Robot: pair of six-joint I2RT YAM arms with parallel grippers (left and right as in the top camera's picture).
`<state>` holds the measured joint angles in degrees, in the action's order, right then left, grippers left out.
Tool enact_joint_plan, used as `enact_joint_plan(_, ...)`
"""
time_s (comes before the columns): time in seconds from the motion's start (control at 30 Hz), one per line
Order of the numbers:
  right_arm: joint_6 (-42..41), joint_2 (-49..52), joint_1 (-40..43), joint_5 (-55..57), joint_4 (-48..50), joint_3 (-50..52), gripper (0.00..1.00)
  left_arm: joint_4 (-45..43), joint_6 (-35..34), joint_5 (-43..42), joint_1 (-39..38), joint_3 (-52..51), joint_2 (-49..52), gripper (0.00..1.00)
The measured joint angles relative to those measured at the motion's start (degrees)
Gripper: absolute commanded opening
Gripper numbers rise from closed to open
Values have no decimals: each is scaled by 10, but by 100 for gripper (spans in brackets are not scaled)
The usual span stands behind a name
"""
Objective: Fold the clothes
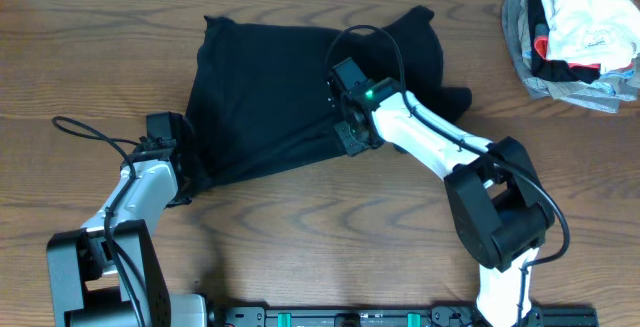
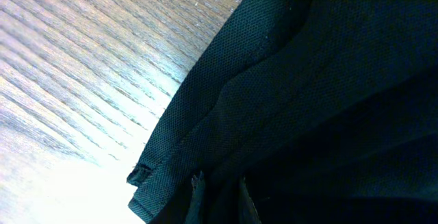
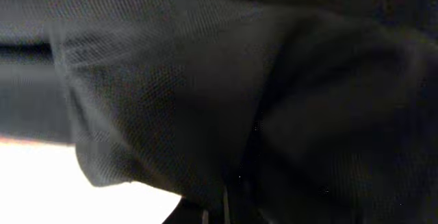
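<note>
One T-shirt (image 1: 270,77), seemingly pinched: right hand (image 1: 347,139).

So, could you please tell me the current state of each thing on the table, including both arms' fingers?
Black T-shirt: lying rumpled on the table, not yet folded, held in one place along its near edge.
Left gripper: fingers part open at the T-shirt's near left corner.
Right gripper: fingers shut on the T-shirt's near edge.
Heap of garments: piled at the far right corner, untouched.
</note>
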<state>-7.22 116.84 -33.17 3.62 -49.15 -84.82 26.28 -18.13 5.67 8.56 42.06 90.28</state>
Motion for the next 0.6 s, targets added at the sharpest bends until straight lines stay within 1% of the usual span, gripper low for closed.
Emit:
enact_joint_plan(0.07, 0, -22, 9, -1, -47, -10, 1, 20, 1, 1, 0, 3, 0, 13)
enact_joint_plan(0.2, -2, -97, 45, -3, -137, -34, 1, 80, 2, 1, 0, 7, -10, 13)
enact_joint_plan(0.33, -2, -181, 91, -12, -226, -47, 1, 124, 1, 1, 0, 12, -53, 15)
enact_joint_plan(0.4, -2, -203, 105, -18, -264, -47, 1, 144, 2, 3, 1, 15, -83, 17)
enact_joint_plan(0.43, -2, -213, 114, -22, -286, -47, 1, 158, 1, 3, 2, 17, -101, 21)
enact_joint_plan(0.47, -2, -218, 120, -25, -300, -47, 1, 167, 2, 3, 2, 18, -114, 23)
enact_joint_plan(0.6, -2, -227, 140, -39, -359, -47, 2, 203, 1, -4, 3, 20, -168, 23)
